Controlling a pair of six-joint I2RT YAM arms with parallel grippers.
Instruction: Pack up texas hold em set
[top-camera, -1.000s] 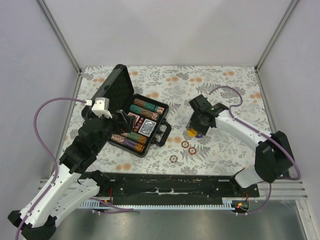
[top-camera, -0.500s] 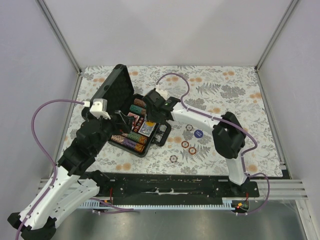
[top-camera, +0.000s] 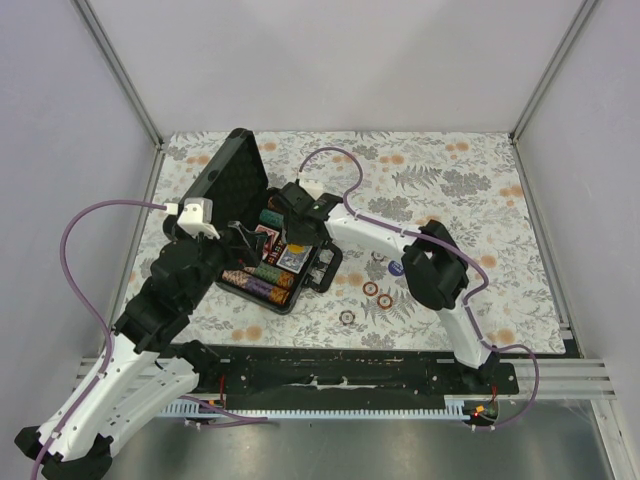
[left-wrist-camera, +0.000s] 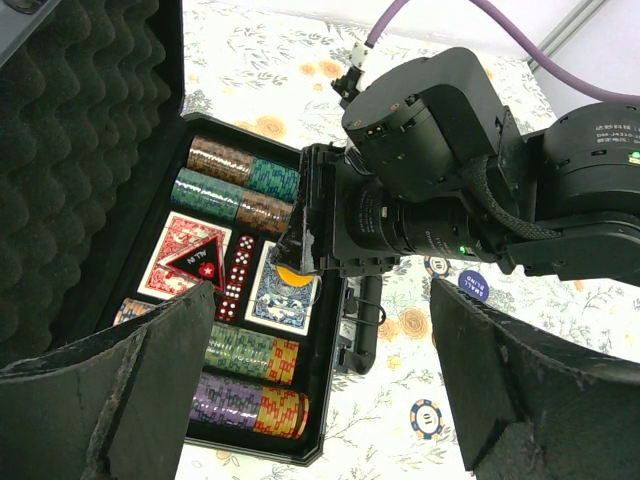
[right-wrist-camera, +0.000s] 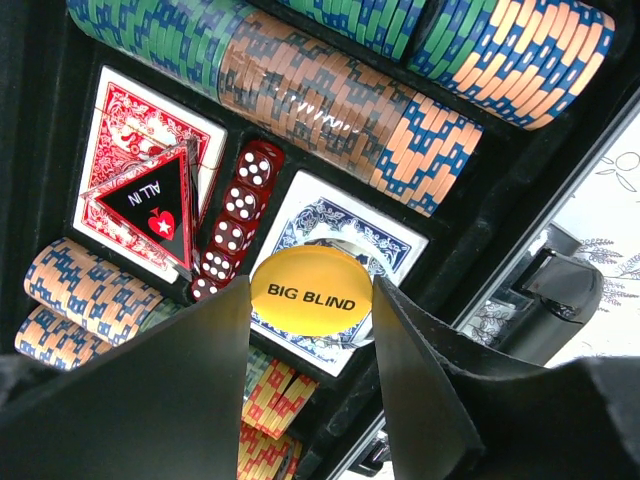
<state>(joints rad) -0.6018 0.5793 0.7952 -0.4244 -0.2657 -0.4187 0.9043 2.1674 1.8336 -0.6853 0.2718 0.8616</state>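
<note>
The right tool (right-wrist-camera: 310, 297) is clamping the yellow BIG BLIND button (right-wrist-camera: 311, 288), holding it over the blue card deck (right-wrist-camera: 385, 240) beside the red dice (right-wrist-camera: 235, 225) inside the open briefcase (top-camera: 232, 172). The left tool (left-wrist-camera: 322, 292) is standing apart and empty at the briefcase's near side. 4 loose chips (top-camera: 370, 289) are lying on the tabletop (top-camera: 450, 170).

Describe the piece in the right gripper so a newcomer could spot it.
Find the open black case left of centre on the floral table. Over its blue card deck, held in the right gripper, is a round disc. It is the only yellow piece, printed BIG BLIND.
</note>
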